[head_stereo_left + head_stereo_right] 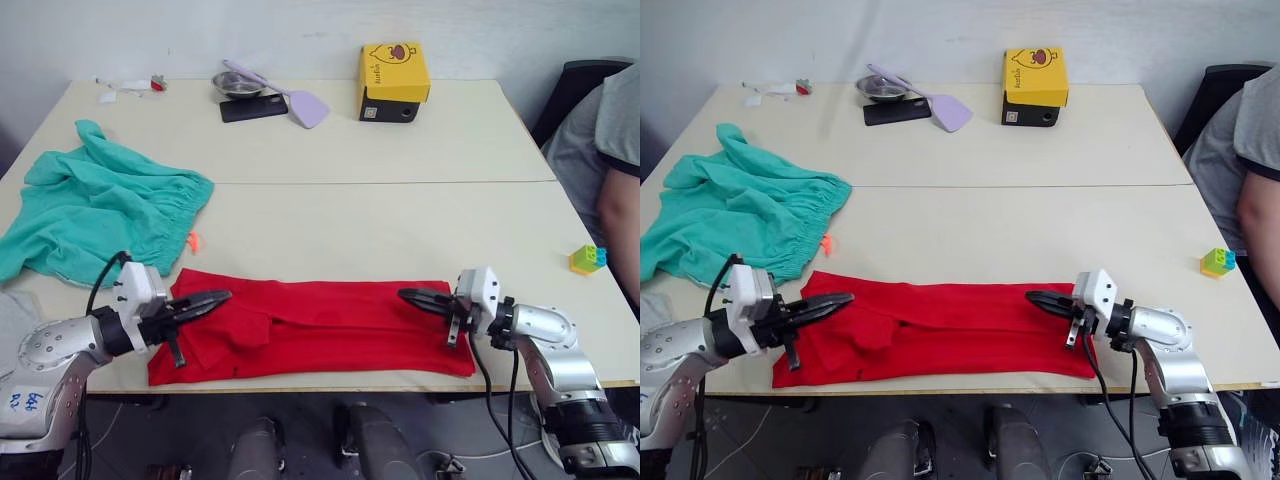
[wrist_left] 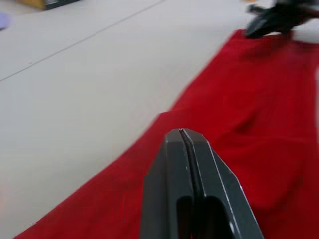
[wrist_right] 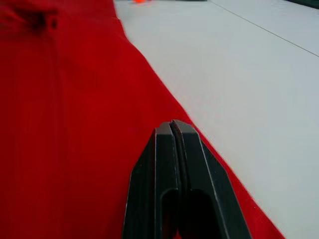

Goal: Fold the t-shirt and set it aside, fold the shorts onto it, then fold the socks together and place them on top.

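Item 1, t-shirt (image 1: 320, 330): red, lying as a long band along the near edge of the table (image 1: 400, 220), already doubled lengthwise by the look of it. A small lump of cloth sits near its left end.

Item 2, shorts (image 1: 100, 215): teal-green, bunched, on the table beyond the t-shirt's left end, close to it but apart. The orange drawstring tip lies between the 2 garments.

Item 3, socks: not identified with certainty.

Risk: the t-shirt's near edge runs right along the table edge. A pull toward the robot would likely drag cloth over the side. Uneven lifting by the 2 arms would likely skew the next fold, and the lump at the left end may be trapped inside it.

Left gripper (image 1: 222, 297): fingers pressed together with nothing between them, tip over the t-shirt's left end, forearm low and pointing inward along the band.

Right gripper (image 1: 405, 295): fingers likewise together and empty, tip over the t-shirt's right end by its far edge, forearm low and pointing inward, facing the left one.

Other: yellow box (image 1: 394, 82) far beyond the t-shirt.
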`<control>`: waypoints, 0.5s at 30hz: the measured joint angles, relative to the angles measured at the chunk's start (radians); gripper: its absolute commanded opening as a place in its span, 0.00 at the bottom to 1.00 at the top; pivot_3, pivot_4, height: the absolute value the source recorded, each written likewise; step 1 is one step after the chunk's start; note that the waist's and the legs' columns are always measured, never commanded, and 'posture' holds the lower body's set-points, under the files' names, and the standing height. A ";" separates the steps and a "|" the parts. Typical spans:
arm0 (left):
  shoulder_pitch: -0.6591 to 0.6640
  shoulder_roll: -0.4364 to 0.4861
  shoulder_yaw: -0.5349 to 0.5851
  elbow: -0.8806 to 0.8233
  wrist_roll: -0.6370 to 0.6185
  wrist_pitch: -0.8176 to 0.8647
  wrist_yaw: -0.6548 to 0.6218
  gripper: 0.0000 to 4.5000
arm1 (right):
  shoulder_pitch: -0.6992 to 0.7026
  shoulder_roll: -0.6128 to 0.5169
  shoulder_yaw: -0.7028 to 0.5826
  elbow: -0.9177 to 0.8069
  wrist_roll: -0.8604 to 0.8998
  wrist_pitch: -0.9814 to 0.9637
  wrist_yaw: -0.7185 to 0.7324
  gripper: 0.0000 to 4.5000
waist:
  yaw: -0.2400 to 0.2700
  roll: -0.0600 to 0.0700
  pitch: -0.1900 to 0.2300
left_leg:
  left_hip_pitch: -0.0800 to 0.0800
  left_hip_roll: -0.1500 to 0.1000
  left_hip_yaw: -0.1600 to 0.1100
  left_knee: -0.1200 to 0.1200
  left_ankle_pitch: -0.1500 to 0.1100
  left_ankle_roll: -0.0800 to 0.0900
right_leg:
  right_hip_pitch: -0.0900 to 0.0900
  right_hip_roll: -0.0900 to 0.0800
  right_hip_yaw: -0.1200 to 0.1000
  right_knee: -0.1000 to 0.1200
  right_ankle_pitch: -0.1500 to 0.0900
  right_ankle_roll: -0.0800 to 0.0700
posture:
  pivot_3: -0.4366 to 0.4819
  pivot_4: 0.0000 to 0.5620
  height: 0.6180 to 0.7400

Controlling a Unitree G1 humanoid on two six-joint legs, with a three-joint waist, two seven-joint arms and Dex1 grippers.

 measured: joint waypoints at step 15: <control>0.181 -0.067 -0.089 -0.004 0.243 -0.051 0.196 0.00 | 0.034 0.038 0.056 -0.031 -0.136 0.059 -0.184 0.00 | 0.005 -0.002 -0.002 | 0.000 0.000 0.000 -0.001 0.000 0.000 | -0.001 0.000 0.000 -0.002 -0.001 -0.002 | 0.48 0.27 1.00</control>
